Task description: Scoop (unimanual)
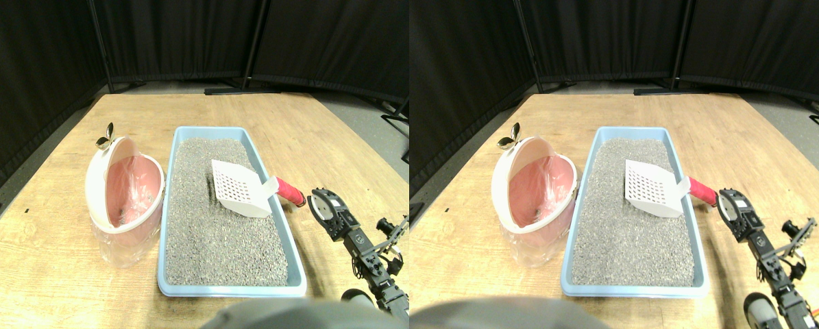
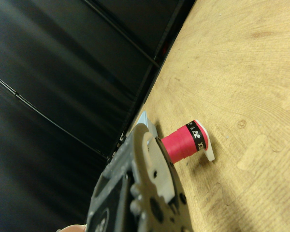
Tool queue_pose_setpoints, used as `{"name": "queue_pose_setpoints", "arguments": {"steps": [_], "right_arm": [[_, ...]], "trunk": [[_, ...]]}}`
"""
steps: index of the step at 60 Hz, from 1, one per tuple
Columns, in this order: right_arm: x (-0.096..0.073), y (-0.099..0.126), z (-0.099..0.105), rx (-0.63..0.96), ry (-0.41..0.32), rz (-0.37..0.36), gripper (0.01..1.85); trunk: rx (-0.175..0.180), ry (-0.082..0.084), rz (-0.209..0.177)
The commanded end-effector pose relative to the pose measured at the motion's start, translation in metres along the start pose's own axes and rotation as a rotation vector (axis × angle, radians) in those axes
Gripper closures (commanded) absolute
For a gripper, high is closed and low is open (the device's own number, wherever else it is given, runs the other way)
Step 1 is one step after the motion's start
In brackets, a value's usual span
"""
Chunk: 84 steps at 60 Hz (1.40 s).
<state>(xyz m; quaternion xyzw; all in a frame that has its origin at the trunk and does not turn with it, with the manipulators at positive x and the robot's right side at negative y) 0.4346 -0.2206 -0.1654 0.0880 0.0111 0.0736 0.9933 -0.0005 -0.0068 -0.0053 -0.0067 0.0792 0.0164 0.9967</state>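
One wooden counter (image 1: 53,274) fills the frame, with a blue litter tray (image 1: 169,205) of grey litter (image 1: 203,226) at centre and a pink-lined white bin (image 1: 125,192) touching its left wall. White slotted scoop (image 1: 241,188) lies on the litter centre-right, its red-wrapped handle (image 1: 289,191) over the tray's right rim. Right gripper (image 1: 319,203) sits just beside the handle end, lower right; can't tell whether the fingers are apart or together.

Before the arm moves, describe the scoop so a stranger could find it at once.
On the wooden table lies a blue litter tray of grey granules. The white scoop rests on them by its right rim, nearest the gripper. Only it has a slotted blade and red-wrapped handle.
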Motion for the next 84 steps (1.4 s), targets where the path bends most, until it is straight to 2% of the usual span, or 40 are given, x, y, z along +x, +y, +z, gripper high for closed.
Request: {"name": "queue_pose_setpoints", "arguments": {"steps": [1, 6, 22, 39, 59, 84], "right_arm": [[-0.002, 0.000, 0.003, -0.011, -0.020, 0.011, 1.81], [-0.006, 0.001, 0.004, -0.040, 0.014, -0.009, 1.81], [-0.011, 0.005, -0.004, -0.037, 0.029, 0.004, 1.81], [-0.006, 0.009, -0.004, -0.037, 0.034, 0.005, 1.81], [-0.001, 0.011, -0.002, -0.049, 0.032, -0.008, 1.81], [0.004, 0.012, -0.006, -0.045, 0.065, -0.020, 1.81]], "trunk": [[-0.030, -0.004, -0.008], [-0.033, -0.001, -0.006], [-0.046, -0.002, 0.011], [-0.050, -0.002, 0.018], [-0.049, -0.001, 0.008], [-0.048, 0.001, 0.008]]}}
